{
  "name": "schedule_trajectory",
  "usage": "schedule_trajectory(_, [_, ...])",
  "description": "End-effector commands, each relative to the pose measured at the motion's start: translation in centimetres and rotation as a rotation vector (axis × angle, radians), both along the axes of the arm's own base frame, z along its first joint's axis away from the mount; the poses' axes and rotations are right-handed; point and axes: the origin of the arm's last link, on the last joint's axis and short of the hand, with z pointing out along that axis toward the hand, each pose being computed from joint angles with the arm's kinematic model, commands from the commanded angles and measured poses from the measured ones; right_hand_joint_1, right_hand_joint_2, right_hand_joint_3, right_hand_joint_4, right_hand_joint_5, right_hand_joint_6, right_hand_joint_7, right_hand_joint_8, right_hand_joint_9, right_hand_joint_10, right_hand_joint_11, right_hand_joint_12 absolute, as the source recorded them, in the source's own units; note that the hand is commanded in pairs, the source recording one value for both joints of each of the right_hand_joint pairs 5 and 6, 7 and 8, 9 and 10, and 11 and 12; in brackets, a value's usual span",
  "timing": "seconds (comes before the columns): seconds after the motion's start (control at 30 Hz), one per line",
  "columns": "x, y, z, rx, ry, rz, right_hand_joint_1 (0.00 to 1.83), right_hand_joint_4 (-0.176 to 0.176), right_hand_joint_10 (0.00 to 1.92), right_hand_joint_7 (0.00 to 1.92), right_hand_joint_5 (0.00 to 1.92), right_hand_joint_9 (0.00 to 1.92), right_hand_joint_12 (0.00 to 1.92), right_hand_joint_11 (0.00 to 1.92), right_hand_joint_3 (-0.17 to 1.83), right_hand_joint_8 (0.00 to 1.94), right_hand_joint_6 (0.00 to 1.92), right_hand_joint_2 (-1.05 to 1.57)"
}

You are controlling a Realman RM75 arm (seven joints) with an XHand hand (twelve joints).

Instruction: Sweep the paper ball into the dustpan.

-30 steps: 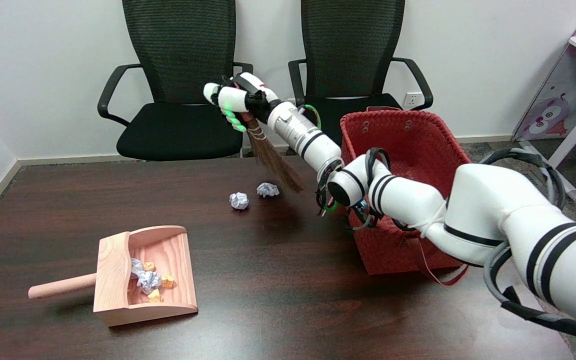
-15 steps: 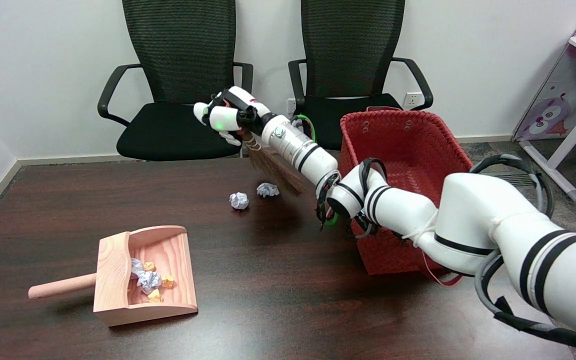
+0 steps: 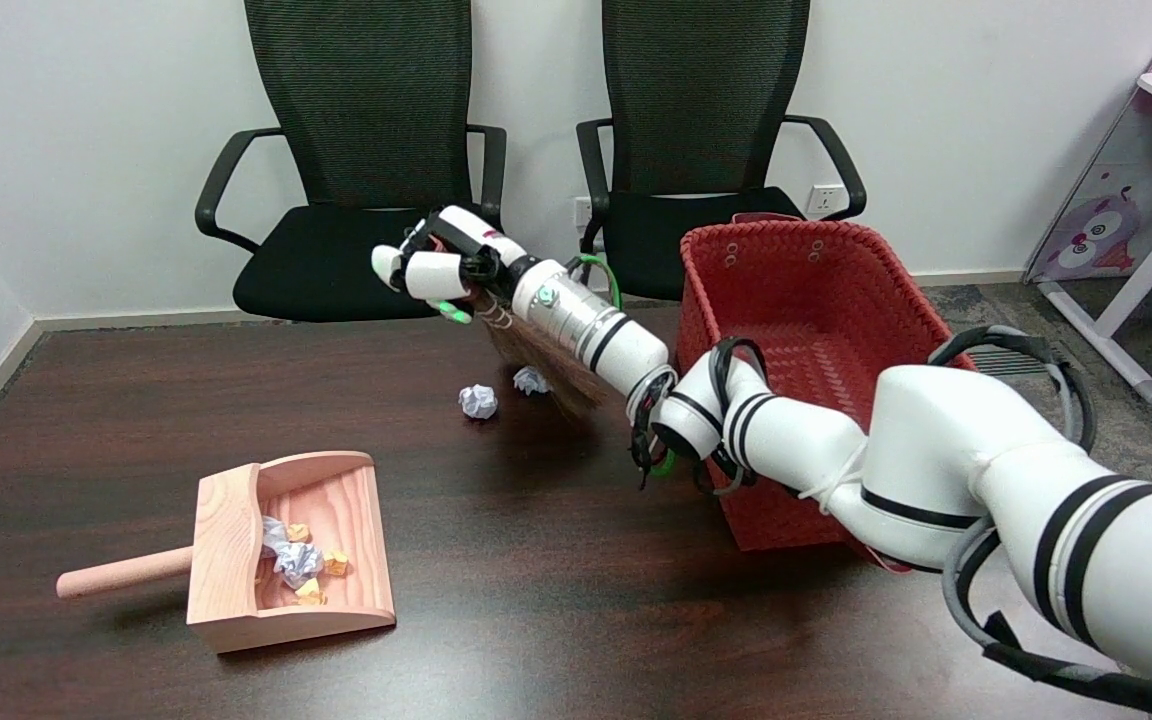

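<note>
The right hand (image 3: pixel 436 268) has its fingers clenched round a brown straw hand broom (image 3: pixel 536 355), bristles angled down behind two crumpled white paper balls (image 3: pixel 478 401) on the dark tabletop (image 3: pixel 556 560), ready to push them toward the pale wooden dustpan (image 3: pixel 281 550) at seven o'clock.

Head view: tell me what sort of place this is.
Probably an office or meeting room used for robot trials: a dark wooden table, two black mesh office chairs against a white wall with a socket, and carpet beyond.
</note>
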Motion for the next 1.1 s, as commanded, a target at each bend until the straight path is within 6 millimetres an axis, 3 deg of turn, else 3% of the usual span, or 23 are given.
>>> schedule_trajectory(0.03, [-2.8,1.3,-0.8,0.001,-0.004,-0.068,0.87,0.000,1.92,1.92,1.92,1.92,1.92,1.92,1.83,1.92,1.92,1.07])
schedule_trajectory(0.27, [-3.5,1.3,-0.5,-0.017,-0.118,-0.148,0.88,-0.001,1.92,1.92,1.92,1.92,1.92,1.92,1.83,1.92,1.92,1.01])
schedule_trajectory(0.73, [-0.9,1.3,-1.3,0.074,-0.391,-0.194,0.88,-0.002,1.92,1.92,1.92,1.92,1.92,1.92,1.73,1.92,1.92,1.05])
schedule_trajectory(1.1, [0.0,2.5,-2.5,0.161,-0.453,-0.244,0.87,-0.003,1.92,1.92,1.92,1.92,1.92,1.92,1.59,1.92,1.92,1.17])
